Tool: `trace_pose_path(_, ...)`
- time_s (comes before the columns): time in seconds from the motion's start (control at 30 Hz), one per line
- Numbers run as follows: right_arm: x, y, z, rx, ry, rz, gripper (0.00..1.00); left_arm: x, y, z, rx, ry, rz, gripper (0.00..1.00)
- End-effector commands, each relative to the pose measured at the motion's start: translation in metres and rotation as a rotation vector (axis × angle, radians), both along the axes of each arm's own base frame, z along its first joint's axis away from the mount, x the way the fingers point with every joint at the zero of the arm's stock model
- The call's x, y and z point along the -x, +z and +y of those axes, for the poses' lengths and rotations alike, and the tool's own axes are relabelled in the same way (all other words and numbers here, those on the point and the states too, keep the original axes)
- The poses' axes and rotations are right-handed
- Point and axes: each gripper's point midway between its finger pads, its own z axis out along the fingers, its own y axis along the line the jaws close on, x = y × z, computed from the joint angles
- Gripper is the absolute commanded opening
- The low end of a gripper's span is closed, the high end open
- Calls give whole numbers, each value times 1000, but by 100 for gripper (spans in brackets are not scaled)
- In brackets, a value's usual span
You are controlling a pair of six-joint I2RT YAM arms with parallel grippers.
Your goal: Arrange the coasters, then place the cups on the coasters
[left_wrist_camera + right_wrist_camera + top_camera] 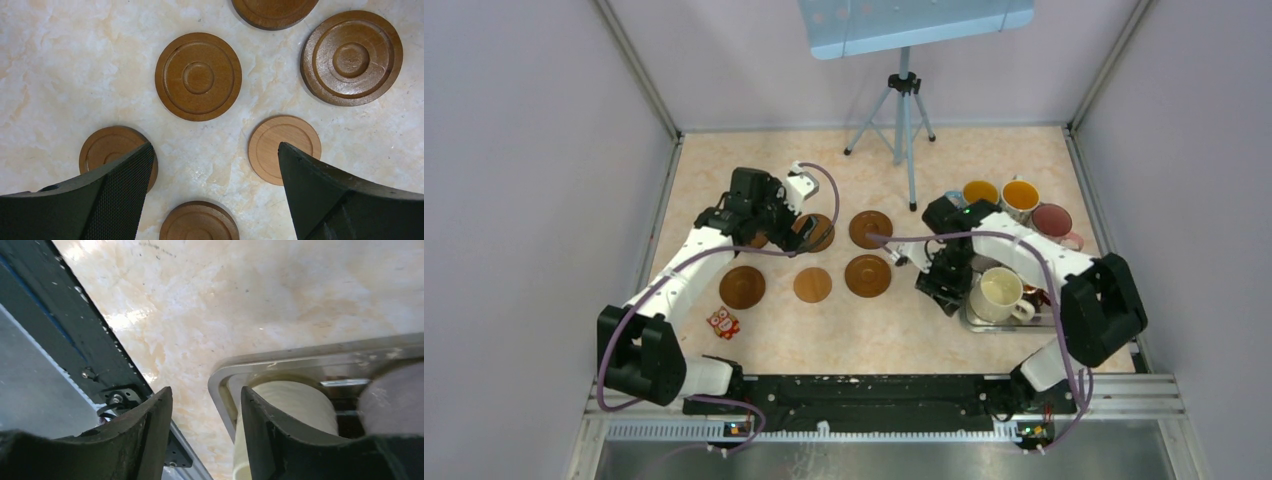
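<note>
One cream cup (996, 293) stands in the steel tray (300, 356). The right gripper (207, 410) sits just left of it, jaws apart and empty. Six coasters (198, 76) lie farther left of the tray, under the wide-open left gripper (215, 165). Three more cups (1020, 195) stand beyond the tray.

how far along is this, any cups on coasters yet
Done: six coasters lie flat and spread apart on the table, none stacked. In hand: the left fingers hover open above them, holding nothing; the right fingers are open beside the cream cup in the steel tray, not gripping it. Left: no cup sits on a coaster; the other cups stand off to the right, so all placing remains.
</note>
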Motion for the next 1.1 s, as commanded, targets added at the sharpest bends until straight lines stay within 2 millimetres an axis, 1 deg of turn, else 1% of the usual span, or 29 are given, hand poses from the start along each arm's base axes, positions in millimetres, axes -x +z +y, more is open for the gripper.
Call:
trace_pose_path(0.0, -19, 67, 15, -257, -33, -73, 56, -8, 15, -8, 39, -12, -18, 99)
trace_pose_path(0.07, -35, 96, 9, -336, -86, -122, 61, -7, 17, -10, 48, -17, -10, 99)
trace_pose_path(0.1, -44, 110, 1, -362, -117, -154, 63, -7, 17, -10, 52, -18, -6, 99)
trace_pose_path(0.2, -68, 140, -33, -389, -203, -264, 70, -4, 20, -13, 67, -32, 2, 99)
trace_pose_path(0.27, -78, 151, -62, -379, -255, -318, 73, 0, 19, -14, 74, -32, 20, 99)
trace_pose_path(0.37, -88, 160, -115, -341, -374, -380, 75, 9, 14, -14, 74, -38, 59, 99)
trace_pose_path(0.4, -93, 163, -139, -328, -422, -408, 75, 13, 12, -14, 78, -47, 75, 99)
trace_pose_path(0.43, -95, 165, -155, -321, -461, -412, 75, 16, 11, -15, 79, -52, 81, 99)
trace_pose_path(0.53, -100, 164, -201, -283, -528, -422, 75, 26, 7, -18, 98, -75, 109, 99)
trace_pose_path(0.6, -104, 156, -231, -237, -537, -435, 74, 29, 7, -20, 112, -82, 115, 99)
trace_pose_path(0.67, -108, 144, -256, -200, -553, -418, 73, 31, 9, -21, 122, -85, 110, 99)
trace_pose_path(0.73, -113, 136, -273, -177, -570, -419, 71, 31, 10, -21, 126, -83, 109, 99)
trace_pose_path(0.93, -130, 105, -294, -132, -534, -472, 69, 31, 12, -26, 148, -95, 121, 99)
trace_pose_path(1.07, -137, 85, -301, -114, -506, -487, 69, 30, 11, -26, 149, -87, 131, 99)
